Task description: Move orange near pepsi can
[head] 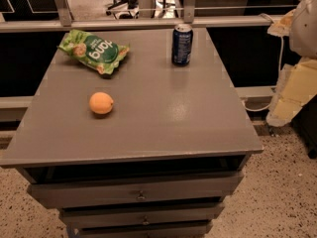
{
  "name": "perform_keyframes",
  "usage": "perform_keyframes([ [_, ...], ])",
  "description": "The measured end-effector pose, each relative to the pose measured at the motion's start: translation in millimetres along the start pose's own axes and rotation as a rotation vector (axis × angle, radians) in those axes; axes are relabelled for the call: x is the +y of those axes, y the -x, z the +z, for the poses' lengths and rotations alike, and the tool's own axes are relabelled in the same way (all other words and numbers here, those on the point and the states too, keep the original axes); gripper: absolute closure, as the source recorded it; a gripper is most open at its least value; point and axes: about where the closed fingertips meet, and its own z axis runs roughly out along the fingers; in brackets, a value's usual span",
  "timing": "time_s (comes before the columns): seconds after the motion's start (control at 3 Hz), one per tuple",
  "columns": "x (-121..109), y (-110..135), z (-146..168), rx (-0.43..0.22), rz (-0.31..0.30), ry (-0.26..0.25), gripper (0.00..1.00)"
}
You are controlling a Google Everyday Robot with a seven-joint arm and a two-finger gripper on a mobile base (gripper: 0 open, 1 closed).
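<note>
Nearest the camera, the front edge of the grey bench (173,118) overhangs a stack of drawers (141,195). A little way back from that edge, on the left half of the top, the orange (101,103) rests alone on the bare surface with nothing touching it.

Off the right edge of the bench, about level with its middle and clear of the top, hangs the pale cream gripper (285,108) below a white arm housing. It is over the floor rather than over the bench, well apart from the fruit. Whether it is wide or narrow I cannot tell, but it holds nothing.

Farther back, a green snack bag (94,51) lies flat by the far-left corner. The pepsi can (182,44) stands upright close to the far edge, right of centre and not quite at the far-right corner.

By my reading the task has barely begun. The orange and the can are well apart, on a diagonal across the top. The reach, the grasp, the carry towards the far edge and the release beside the can all look yet to be done.
</note>
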Motion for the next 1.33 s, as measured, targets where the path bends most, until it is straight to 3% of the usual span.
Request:
perform_keyframes([
  [0.33, 0.0, 0.0, 0.0, 0.0, 0.0, 0.0, 0.0],
  [0.67, 7.4, 14.1, 7.2, -0.141, 0.094, 0.028, 0.0],
  [1.0, 8.9, 40.7, 15.2, -0.327, 0.201, 0.036, 0.0],
  [1.33, 19.0, 81.3, 23.5, -0.502, 0.233, 0.044, 0.0],
])
